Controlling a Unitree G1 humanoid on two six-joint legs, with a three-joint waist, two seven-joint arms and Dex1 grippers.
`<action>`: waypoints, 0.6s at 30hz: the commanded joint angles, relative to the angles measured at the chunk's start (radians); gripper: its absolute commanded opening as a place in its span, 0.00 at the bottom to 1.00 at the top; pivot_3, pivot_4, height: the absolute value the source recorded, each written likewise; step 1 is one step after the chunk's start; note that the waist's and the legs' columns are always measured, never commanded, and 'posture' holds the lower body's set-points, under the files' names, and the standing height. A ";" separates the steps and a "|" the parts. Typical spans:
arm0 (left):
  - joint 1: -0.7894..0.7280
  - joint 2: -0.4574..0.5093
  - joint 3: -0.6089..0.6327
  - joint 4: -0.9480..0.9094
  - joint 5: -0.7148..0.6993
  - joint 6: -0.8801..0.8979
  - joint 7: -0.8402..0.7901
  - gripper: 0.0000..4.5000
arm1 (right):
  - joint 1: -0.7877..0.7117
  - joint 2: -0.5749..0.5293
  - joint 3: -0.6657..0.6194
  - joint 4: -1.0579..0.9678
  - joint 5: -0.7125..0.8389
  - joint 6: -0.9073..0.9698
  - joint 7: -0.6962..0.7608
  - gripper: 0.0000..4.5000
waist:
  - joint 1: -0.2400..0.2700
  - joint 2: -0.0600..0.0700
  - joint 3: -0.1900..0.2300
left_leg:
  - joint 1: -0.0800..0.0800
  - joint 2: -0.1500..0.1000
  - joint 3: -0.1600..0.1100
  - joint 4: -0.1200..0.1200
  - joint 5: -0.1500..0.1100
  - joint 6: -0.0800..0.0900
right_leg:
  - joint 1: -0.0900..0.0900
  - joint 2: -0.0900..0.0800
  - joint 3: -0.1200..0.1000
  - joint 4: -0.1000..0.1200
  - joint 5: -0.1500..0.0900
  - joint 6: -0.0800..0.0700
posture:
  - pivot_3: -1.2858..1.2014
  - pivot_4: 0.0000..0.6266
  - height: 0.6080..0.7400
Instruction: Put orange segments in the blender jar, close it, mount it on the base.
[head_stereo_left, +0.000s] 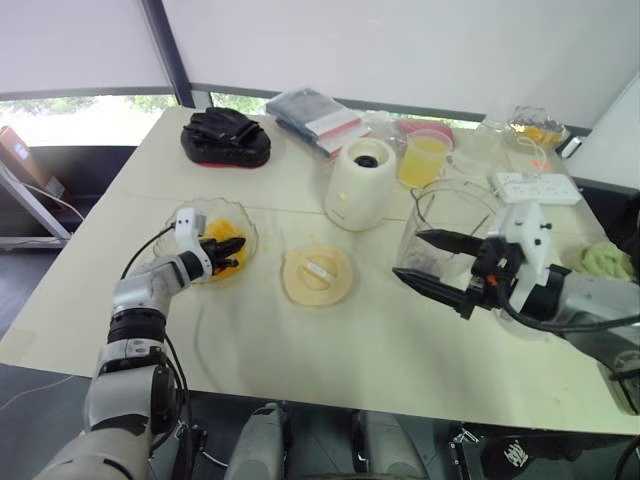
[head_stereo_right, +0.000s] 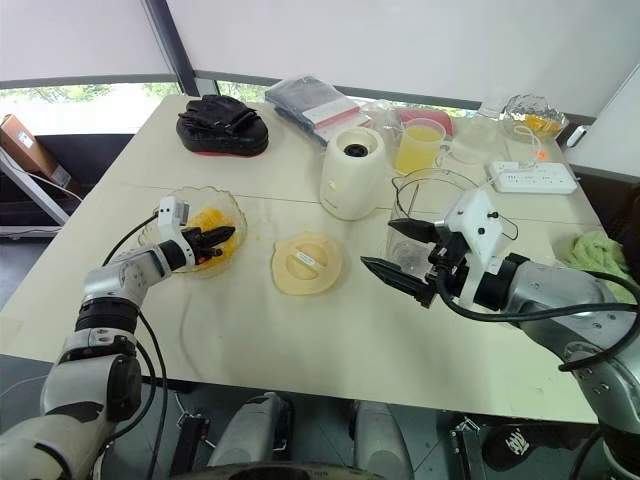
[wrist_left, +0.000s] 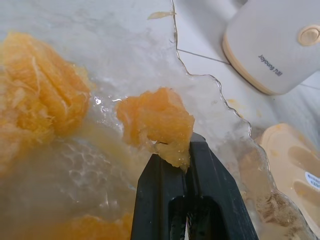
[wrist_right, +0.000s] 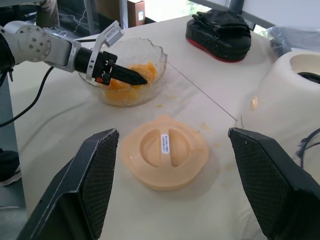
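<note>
- The left jaws are clamped on the lower edge of an orange segment (wrist_left: 157, 125). Most of the pulp stands out past the black tips.
- That segment sits inside the glass bowl (head_stereo_left: 247, 228), above wet juice. More peeled pieces (wrist_left: 40, 95) lie just beside it.
- The right jaws are spread wide and hold nothing. They hang just in front of the clear blender jar (head_stereo_left: 430, 205), on the robot's right.
- The jar stands upright and open on the surface (head_stereo_left: 380, 350). I see no fruit in it yet.
- The round lid (head_stereo_left: 318, 274) lies flat between bowl and jar, so closing is not yet done.
- The cream base (head_stereo_left: 360, 182) stands behind the lid with nothing mounted on it. A cup of juice (head_stereo_left: 424, 158) stands near it.
- The step in hand looks like the first one: taking fruit from the bowl to load the jar.
- The next move calls for lifting the segment clear of the bowl's wavy rim. It then has to travel over the lid to the jar's mouth and be released there.
- The hold is only on the segment's edge, and the flesh looks soft and wet. A gentle, steady carry seems wise, or it may tear or slip.
- The jar is well apart from the bowl, so the left arm faces a long reach. The right jaws seem well placed to steady the jar.
</note>
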 joint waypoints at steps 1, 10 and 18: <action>-0.031 0.024 0.027 -0.060 -0.049 0.014 -0.024 0.01 | -0.007 0.013 -0.012 -0.016 -0.012 -0.016 -0.004 0.82 | 0.000 0.000 0.000 | 0.000 0.000 0.000 0.000 0.000 0.000 | 0.000 0.000 0.000 0.000 0.000 0.000 | 0.52 0.24 1.00; 0.023 0.053 0.071 -0.299 -0.155 0.076 -0.011 0.01 | -0.004 0.040 -0.005 -0.026 -0.030 -0.017 -0.013 0.82 | -0.002 0.000 0.000 | 0.000 0.000 0.000 0.000 0.000 0.000 | 0.000 -0.001 0.000 0.000 0.000 0.000 | 0.52 0.24 1.00; -0.041 0.064 0.061 -0.591 -0.271 0.206 0.050 0.01 | 0.008 0.056 -0.007 -0.029 -0.039 -0.015 -0.012 0.82 | 0.003 -0.002 0.001 | 0.000 0.000 0.000 -0.001 0.000 0.000 | 0.000 -0.002 0.000 0.000 0.000 0.000 | 0.52 0.24 1.00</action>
